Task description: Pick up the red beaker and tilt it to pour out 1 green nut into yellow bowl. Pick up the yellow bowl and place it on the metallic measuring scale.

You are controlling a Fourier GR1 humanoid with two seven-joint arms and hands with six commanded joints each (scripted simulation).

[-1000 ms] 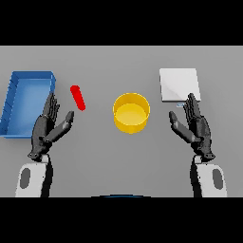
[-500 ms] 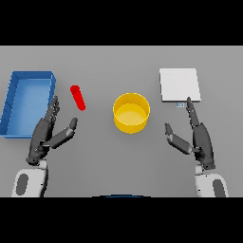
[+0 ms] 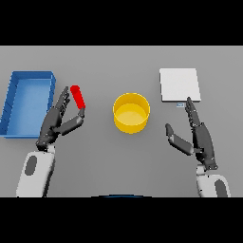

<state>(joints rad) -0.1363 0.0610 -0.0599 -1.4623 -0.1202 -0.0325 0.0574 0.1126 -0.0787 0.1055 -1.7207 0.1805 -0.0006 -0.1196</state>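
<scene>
1. Two dark hands show above a grey table (image 3: 118,71). The left hand (image 3: 57,124) lies at the left, just right of a blue tray (image 3: 14,102); the right hand (image 3: 199,137) lies at the right, below a pale square scale (image 3: 179,84).
2. The red beaker (image 3: 77,97) lies on the table between the blue tray and the yellow bowl (image 3: 131,112), slanted, with its upper end toward the tray and its lower end toward the bowl.
3. The left hand has its fingers straight and reaching up along the beaker's left side, with the thumb spread out below the beaker's lower end. The thumb tip appears to meet the beaker's lower end; whether it truly touches cannot be told. The fingers are not curled round the beaker.
4. The yellow bowl stands upright near the middle of the table, apart from both hands and from the scale. Its inside shows only yellow.
5. The right hand is spread, fingers straight and pointing toward the scale's lower right corner, thumb held out to the left. It holds nothing.
6. The scale lies flat at the upper right, with a small mark at its lower edge just left of the right fingertips.
</scene>
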